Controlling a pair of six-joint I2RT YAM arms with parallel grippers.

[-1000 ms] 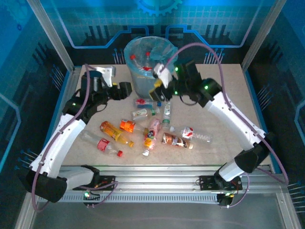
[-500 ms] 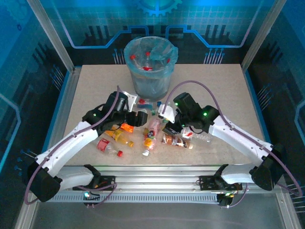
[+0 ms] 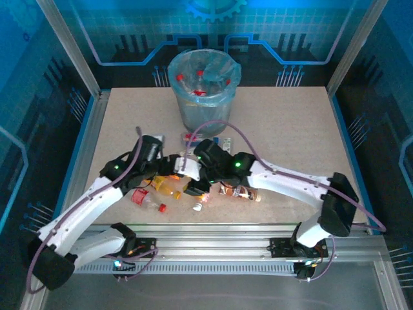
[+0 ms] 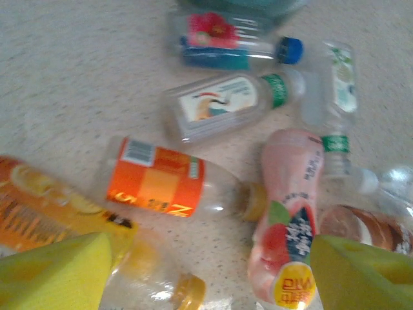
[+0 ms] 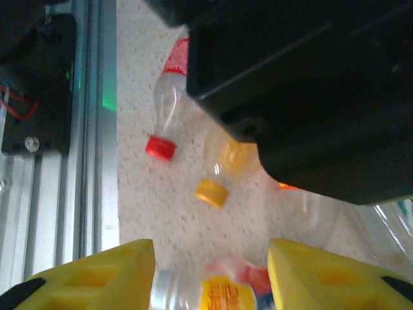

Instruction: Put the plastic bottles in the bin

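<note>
Left gripper: yellow fingers spread wide, empty, low above clear plastic bottle with orange label and pink plastic bottle. Right gripper: fingers apart, empty, above bottles lying on speckled beige table. Round grey translucent bin with blue bag stands at far side, well apart from both grippers.

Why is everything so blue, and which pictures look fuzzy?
Top external: lit blue back panels tint the scene, fairly sharp. Left wrist: plastic bottles slightly smeared, glare on the clear ones. Right wrist: left gripper blurred up close.

White arms, purple cables — yellow fingers
</note>
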